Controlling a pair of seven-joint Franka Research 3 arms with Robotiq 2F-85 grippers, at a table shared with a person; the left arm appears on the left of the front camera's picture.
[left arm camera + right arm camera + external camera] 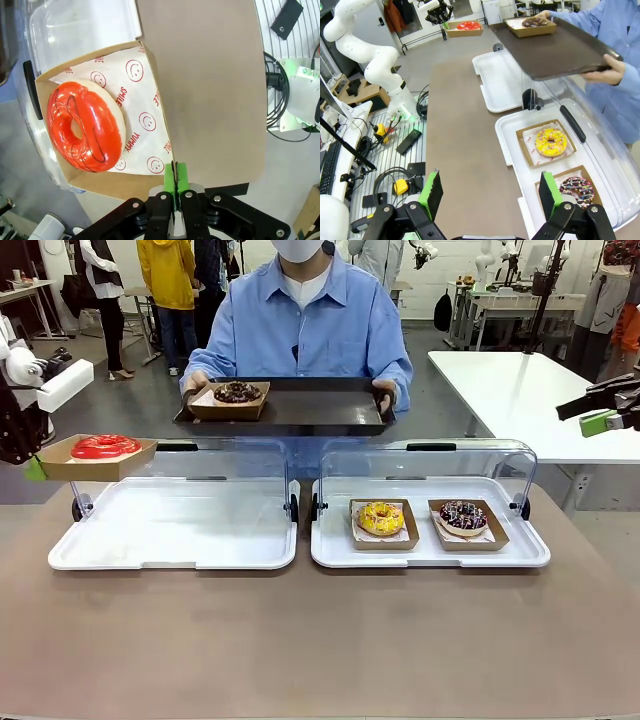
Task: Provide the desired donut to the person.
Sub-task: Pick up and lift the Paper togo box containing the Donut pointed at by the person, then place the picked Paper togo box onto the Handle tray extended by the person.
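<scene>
Red donut rides a cardboard tray pinched by left pincer; right pincer gapes empty.

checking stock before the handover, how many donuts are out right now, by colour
red donut: 1
yellow donut: 1
chocolate: 2 (far chocolate donut, near chocolate donut)
total: 4
</scene>
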